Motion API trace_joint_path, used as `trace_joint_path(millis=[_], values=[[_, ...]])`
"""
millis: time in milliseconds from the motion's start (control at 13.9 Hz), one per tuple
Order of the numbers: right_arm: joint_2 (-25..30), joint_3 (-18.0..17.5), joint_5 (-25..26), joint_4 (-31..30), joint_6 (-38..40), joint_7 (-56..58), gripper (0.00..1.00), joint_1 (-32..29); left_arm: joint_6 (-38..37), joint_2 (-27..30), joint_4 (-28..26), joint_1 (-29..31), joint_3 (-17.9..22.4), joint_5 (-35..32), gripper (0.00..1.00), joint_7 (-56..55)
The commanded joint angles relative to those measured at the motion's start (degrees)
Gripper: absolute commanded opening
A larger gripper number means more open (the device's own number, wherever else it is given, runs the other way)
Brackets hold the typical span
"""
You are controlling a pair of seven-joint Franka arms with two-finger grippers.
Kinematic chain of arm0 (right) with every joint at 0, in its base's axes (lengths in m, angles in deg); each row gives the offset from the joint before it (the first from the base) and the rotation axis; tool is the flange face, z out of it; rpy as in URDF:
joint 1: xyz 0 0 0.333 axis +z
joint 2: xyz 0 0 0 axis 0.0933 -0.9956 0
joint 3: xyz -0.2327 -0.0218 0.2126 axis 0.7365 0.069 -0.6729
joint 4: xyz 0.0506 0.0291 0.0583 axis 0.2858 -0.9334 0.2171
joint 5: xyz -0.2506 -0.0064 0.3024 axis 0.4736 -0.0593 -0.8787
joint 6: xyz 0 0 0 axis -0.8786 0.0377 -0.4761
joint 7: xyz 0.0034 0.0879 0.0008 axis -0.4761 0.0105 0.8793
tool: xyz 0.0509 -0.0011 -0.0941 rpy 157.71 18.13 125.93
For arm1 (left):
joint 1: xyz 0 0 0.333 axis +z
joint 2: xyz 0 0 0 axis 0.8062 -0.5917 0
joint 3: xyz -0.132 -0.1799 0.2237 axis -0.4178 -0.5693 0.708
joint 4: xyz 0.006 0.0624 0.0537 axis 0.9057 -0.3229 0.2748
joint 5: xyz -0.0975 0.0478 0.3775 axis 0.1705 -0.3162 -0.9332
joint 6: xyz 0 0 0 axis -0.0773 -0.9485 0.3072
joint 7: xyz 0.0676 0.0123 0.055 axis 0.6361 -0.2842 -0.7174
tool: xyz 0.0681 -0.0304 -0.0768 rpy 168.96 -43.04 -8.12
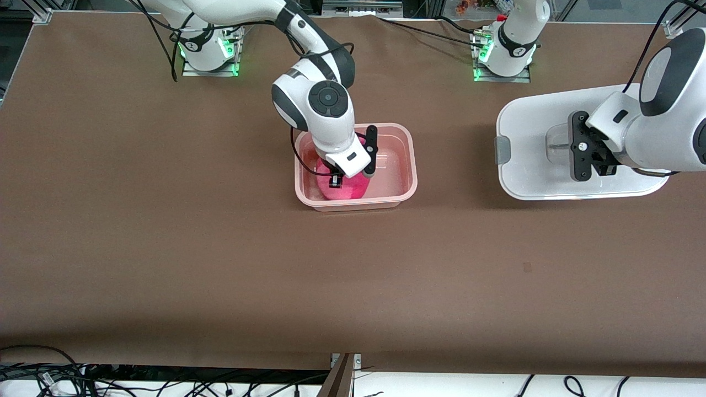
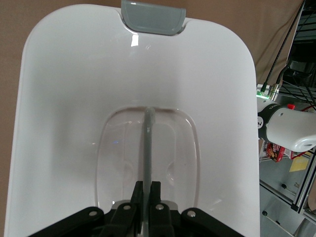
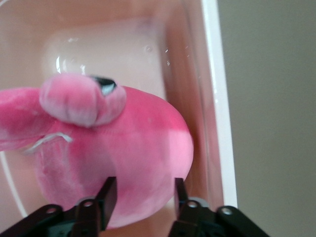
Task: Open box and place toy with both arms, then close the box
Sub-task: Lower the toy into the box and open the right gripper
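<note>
1. The right gripper (image 3: 143, 197) is down inside the box (image 1: 409, 160). Its jaws are part way open, one on each side of the toy (image 3: 123, 158). They sit right by the toy's sides, but I cannot tell if they squeeze it.
2. The toy lies in the box, at the end nearer the right arm. One dark eye shows by a pale pink lump in the right wrist view. Its round side is close to the box wall.
3. The box has no lid on. It sits on the brown bench (image 1: 165, 248), long side running from one arm's end to the other.
4. The left gripper (image 2: 146, 197) has its jaws shut tight on the thin grey handle (image 2: 148, 143) in the dip of the lid (image 1: 529, 127).
5. The white lid is near the left arm's end, well apart from the box. A grey clip (image 1: 502, 150) points toward the box.
</note>
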Motion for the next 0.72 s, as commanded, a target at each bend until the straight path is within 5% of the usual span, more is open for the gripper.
trace_joint_path(millis=[0,287,645], values=[[-2.81,0.34,0.59,1.84,-4.3,-7.6,1.0,2.45,-0.59,-0.42,0.76,-0.01,-0.07,-0.92,0.0,1.47],[-4.75,0.34,0.33,1.93,-12.05,-15.52,1.0,4.04,-0.59,-0.42,0.67,-0.1,-0.07,-0.92,0.0,1.47],[0.41,0.61,-1.6,2.02,-4.1,-15.45,1.0,1.94,-0.59,-0.42,0.67,-0.1,-0.16,-0.92,0.0,1.47]])
